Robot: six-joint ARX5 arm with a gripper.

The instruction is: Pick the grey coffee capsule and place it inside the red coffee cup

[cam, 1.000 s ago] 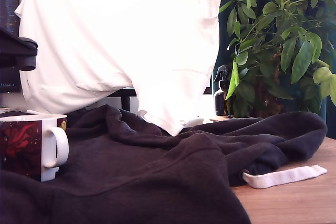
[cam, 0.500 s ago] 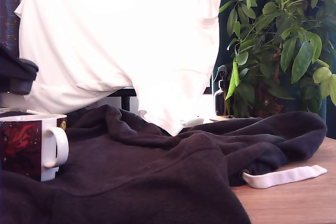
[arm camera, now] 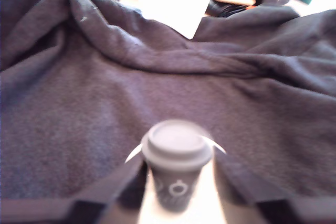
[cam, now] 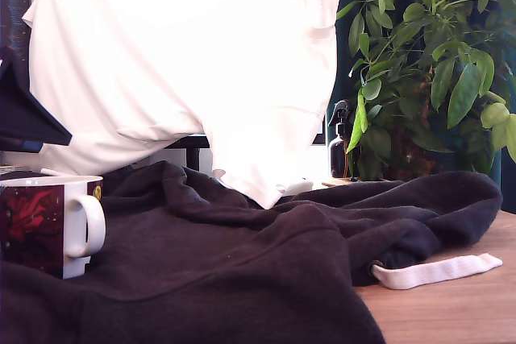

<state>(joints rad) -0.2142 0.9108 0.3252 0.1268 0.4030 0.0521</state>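
Over the last second, the dark arm part at the exterior view's left edge (cam: 28, 114) has been shifted: the rounded black shape seen above the red coffee cup (cam: 50, 223) has been replaced by a wedge-shaped dark form, slightly lower and nearer the cup's rim. From this a carry toward the cup is judged to be under way, with the release now begun.

In the wrist view, the grey coffee capsule (arm camera: 176, 163) is seen upright, lid uppermost, between the 2 dark fingers (arm camera: 113, 190) of the end effector (arm camera: 176, 187). The fingers are opening at the capsule's sides, so it is judged to be coming free, still clear of the dark hoodie (arm camera: 79, 103) spread beneath it. The picture is blurred, so exact contact at the pads cannot be confirmed.

The cup stands upright on the hoodie at the exterior view's left, its white handle turned toward the hoodie's middle. The capsule itself is not visible in the exterior view, and the cup is only partly visible in the wrist view, so alignment over the rim cannot be told.
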